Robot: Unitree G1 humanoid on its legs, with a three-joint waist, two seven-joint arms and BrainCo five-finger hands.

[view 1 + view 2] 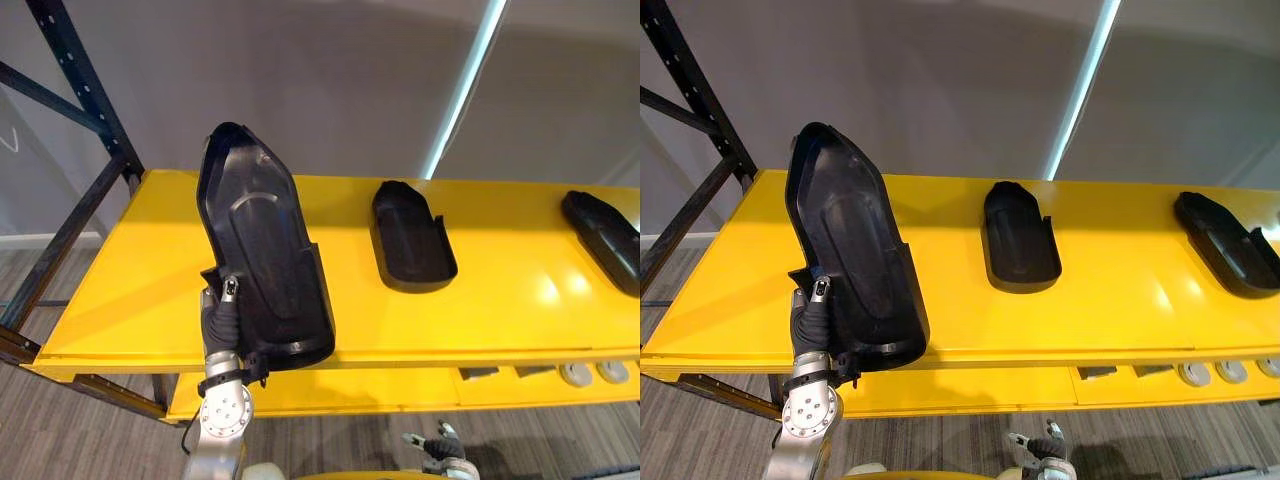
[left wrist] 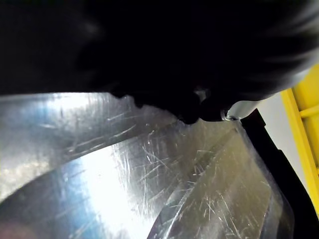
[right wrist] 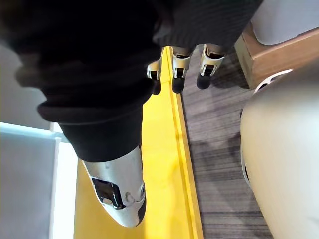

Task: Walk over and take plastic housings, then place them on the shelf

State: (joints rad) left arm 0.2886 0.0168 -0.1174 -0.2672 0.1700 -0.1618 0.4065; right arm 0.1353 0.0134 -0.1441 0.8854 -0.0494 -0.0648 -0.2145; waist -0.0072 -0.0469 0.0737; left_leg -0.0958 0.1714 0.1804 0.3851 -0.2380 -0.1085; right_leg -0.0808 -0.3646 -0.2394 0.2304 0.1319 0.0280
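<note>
A long black plastic housing (image 1: 265, 250) stands tilted on its end over the front left of the yellow shelf (image 1: 500, 320), its lower end at the shelf's front edge. My left hand (image 1: 222, 315) grips that lower end from below, thumb on the rim; the other fingers are hidden behind the housing. The left wrist view shows the housing's glossy surface (image 2: 149, 174) from very close. Two more black housings lie flat on the shelf, one in the middle (image 1: 410, 235) and one at the far right (image 1: 605, 240). My right hand (image 3: 179, 62) hangs low beside the shelf's front, fingers straight, holding nothing.
A dark steel rack upright (image 1: 90, 90) with a diagonal brace rises at the shelf's left end. Small grey round parts (image 1: 590, 373) lie on a lower yellow level at the right. A grey wall stands behind the shelf. A wooden box (image 3: 279, 50) sits on the floor.
</note>
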